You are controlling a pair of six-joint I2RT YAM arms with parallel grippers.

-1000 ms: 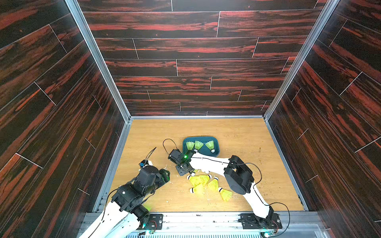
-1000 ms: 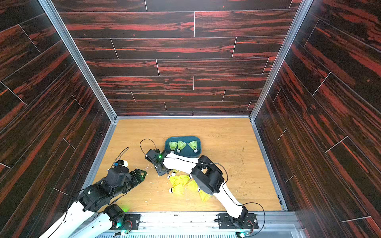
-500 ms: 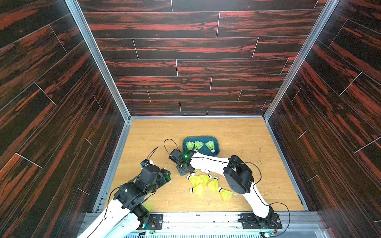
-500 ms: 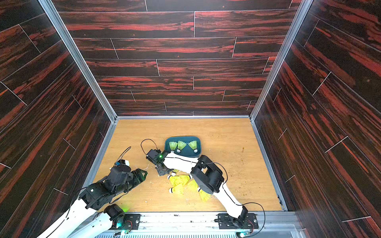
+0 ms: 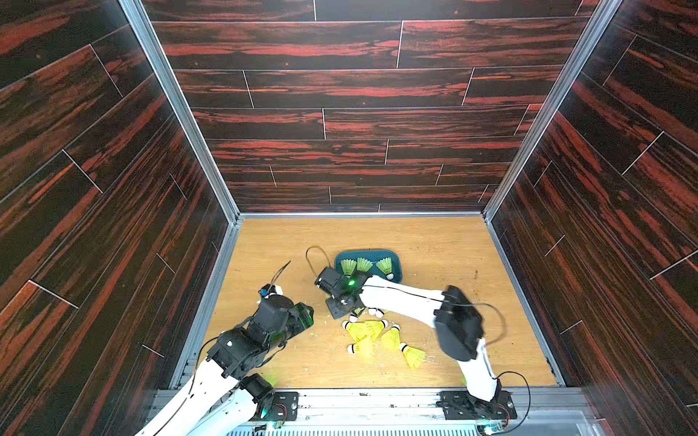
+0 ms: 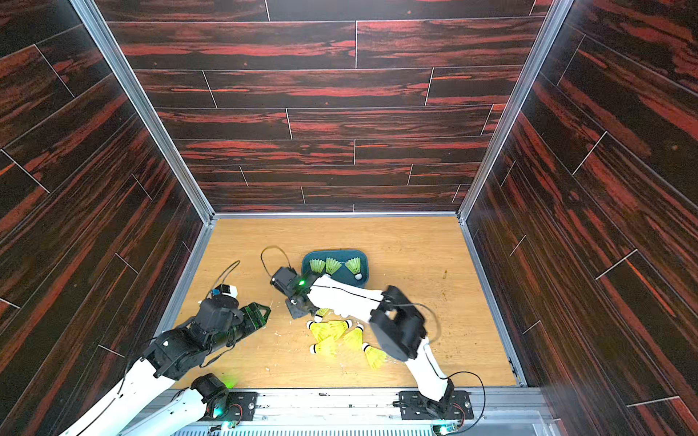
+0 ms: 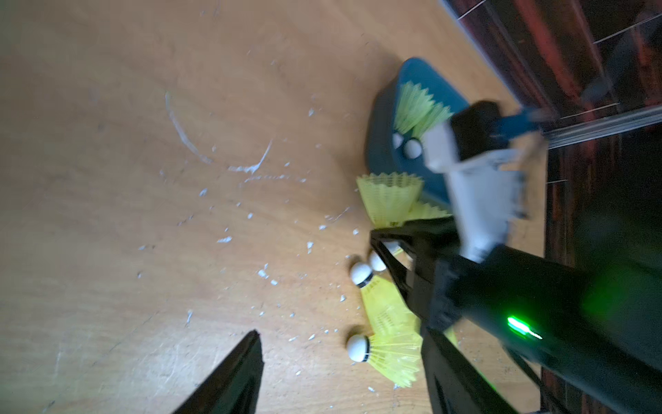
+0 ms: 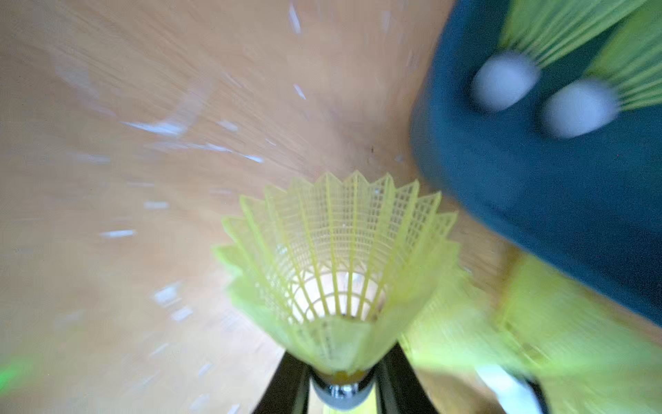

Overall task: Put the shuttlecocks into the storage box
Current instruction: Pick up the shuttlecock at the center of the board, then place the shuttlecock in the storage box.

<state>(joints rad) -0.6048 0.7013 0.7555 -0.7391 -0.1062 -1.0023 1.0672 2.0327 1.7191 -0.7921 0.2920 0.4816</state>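
Though cropped, right pincer [image 8: 340, 372] grips shuttlecock [image 8: 336, 279].

The teal storage box [image 5: 372, 253] lies midway between left and right, with three neon-yellow shuttlecocks [image 5: 348, 266] inside, corks toward the near side. Perhaps five more lie tumbled nearer. One shuttlecock [image 8: 340, 286] is gripped at its cork.

No text, label, brand name, number or sign can be read in any view. In the right wrist view, the shuttlecock [image 8: 336, 286] closest to the camera has a few faint dark marks low on its yellow-green skirt. They are too small and blurred to make out as letters or numbers.
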